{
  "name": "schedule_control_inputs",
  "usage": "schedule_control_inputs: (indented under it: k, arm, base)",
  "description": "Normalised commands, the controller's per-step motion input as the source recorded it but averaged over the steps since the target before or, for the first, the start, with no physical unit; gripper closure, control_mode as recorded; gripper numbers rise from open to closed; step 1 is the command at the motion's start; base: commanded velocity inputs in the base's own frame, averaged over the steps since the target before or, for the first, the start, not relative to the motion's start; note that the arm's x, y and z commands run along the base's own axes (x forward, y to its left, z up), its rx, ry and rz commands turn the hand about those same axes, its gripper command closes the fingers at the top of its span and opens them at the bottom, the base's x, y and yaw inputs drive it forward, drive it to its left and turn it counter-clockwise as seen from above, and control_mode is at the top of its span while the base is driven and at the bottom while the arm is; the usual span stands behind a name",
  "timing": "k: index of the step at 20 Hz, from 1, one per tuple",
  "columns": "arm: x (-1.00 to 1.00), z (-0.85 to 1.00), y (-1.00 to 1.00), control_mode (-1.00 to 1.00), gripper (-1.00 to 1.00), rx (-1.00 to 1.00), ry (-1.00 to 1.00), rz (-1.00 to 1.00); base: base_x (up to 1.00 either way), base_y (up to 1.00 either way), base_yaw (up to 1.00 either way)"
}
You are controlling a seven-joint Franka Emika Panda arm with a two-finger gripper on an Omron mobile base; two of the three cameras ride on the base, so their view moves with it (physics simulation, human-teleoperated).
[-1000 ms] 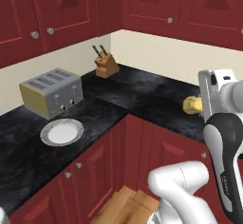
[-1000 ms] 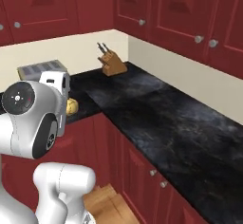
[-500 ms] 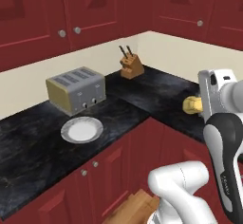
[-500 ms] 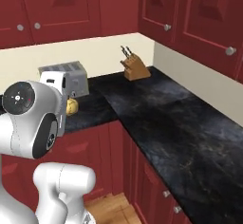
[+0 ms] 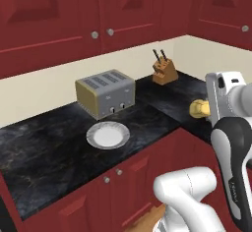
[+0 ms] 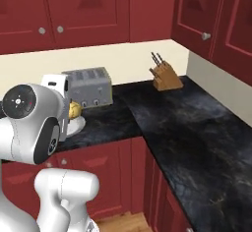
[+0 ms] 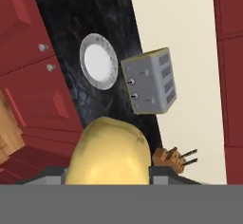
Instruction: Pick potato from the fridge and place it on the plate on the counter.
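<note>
Carrying the potato (image 7: 108, 152) toward the counter (image 5: 44, 162), clamped tight in the gripper (image 5: 203, 109) and held in the air off the counter's corner. Heading for the plate (image 5: 108, 135), lying bare just in front of the toaster (image 5: 105, 92). Needing next, by the look of it: swinging across over the plate, lowering, then releasing.

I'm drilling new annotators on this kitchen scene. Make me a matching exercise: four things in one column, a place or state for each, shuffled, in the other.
Things:
1. potato
2. plate
3. toaster
4. knife block

Places or states:
A. on the counter just behind the plate
B. in the counter's corner
C. bare, on the counter
D. held in the shut gripper

Pairs: 1-D, 2-C, 3-A, 4-B
</note>
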Motion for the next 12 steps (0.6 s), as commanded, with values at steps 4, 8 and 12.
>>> schedule_control_inputs:
  k: [4, 8, 12]
  arm:
    - [0.00, 0.00, 0.00, 1.00, 1.00, 0.00, 0.00, 0.00]
    - [0.00, 0.00, 0.00, 1.00, 1.00, 0.00, 0.00, 0.00]
    - [0.00, 0.00, 0.00, 1.00, 1.00, 0.00, 0.00, 0.00]
  base:
    - [0.50, 0.00, 0.28]
    - [0.45, 0.00, 0.28]
    - [0.35, 0.00, 0.27]
